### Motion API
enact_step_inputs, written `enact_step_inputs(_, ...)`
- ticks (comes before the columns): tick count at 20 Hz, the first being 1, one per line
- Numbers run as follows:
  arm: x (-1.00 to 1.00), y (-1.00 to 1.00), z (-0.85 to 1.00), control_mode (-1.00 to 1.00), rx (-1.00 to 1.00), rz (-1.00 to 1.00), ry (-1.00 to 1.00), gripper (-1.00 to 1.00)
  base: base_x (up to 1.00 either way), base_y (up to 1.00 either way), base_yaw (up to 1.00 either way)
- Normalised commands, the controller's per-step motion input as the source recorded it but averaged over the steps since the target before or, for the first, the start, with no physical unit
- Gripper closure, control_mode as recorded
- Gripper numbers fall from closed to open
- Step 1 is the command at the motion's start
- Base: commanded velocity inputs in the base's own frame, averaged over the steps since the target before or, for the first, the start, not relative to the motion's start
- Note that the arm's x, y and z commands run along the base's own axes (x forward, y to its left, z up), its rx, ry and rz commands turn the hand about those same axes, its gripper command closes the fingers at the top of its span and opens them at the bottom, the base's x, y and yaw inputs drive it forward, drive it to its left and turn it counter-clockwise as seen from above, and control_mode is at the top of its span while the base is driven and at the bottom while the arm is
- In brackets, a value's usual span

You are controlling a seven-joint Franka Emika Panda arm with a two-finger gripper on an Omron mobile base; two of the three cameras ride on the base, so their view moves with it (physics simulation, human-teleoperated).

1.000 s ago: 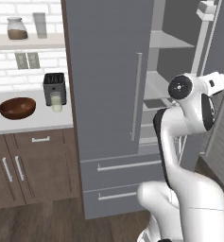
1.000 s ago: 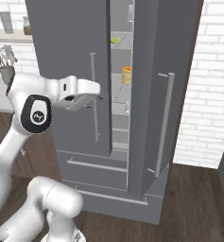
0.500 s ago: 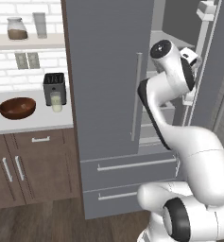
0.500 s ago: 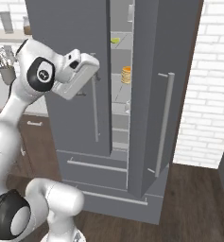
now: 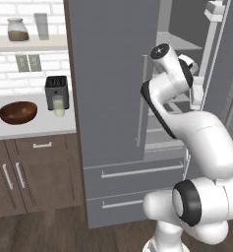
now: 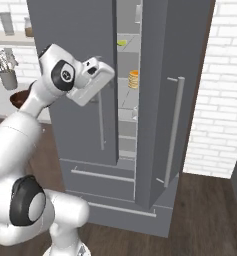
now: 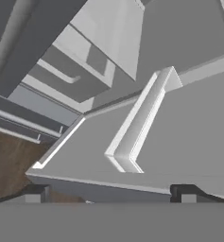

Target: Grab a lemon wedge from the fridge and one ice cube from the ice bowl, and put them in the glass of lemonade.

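The grey fridge [image 5: 108, 88] has its right door [image 6: 165, 100] swung open, leaving a gap onto the shelves. A small yellow-green lemon wedge [image 6: 121, 43] lies on an upper shelf. My gripper [image 7: 111, 194] is open and holds nothing. Its two tips are spread wide in front of the right door's white inner shelf. The hand [image 6: 92, 82] hangs at the left door, just left of the gap. On the counter stand the dark wooden ice bowl [image 5: 18, 112] and the glass of lemonade [image 5: 58, 106]. The ice cube is too small to make out.
A black toaster [image 5: 56, 90] stands behind the glass. A lidded jar [image 5: 17, 29] and a tall glass [image 5: 41, 25] sit on the wall shelf. An orange stack [image 6: 133, 79] rests on a fridge shelf. A grey utensil cup [image 6: 7, 78] stands at the far left.
The arm has risen a little by the door gap. The gripper has stayed open.
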Motion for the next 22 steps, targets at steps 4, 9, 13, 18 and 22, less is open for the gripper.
enact_step_inputs(4, -0.04, -0.49, -0.14, -1.00, 0.00, -0.03, -0.21, -1.00, 0.00, 0.00, 0.00)
enact_step_inputs(9, 0.39, -0.13, 0.00, -1.00, -0.06, -0.03, -0.05, -1.00, 0.00, 0.00, 0.00)
enact_step_inputs(13, 0.64, 0.00, 0.02, -1.00, -0.08, -0.08, 0.01, -1.00, 0.00, 0.00, 0.00)
enact_step_inputs(18, 0.10, -0.17, 0.00, -1.00, -0.04, -0.24, 0.02, -1.00, 0.00, 0.00, 0.00)
enact_step_inputs(22, 0.00, -0.38, 0.00, -1.00, 0.00, -0.29, 0.00, -1.00, 0.00, 0.00, 0.00)
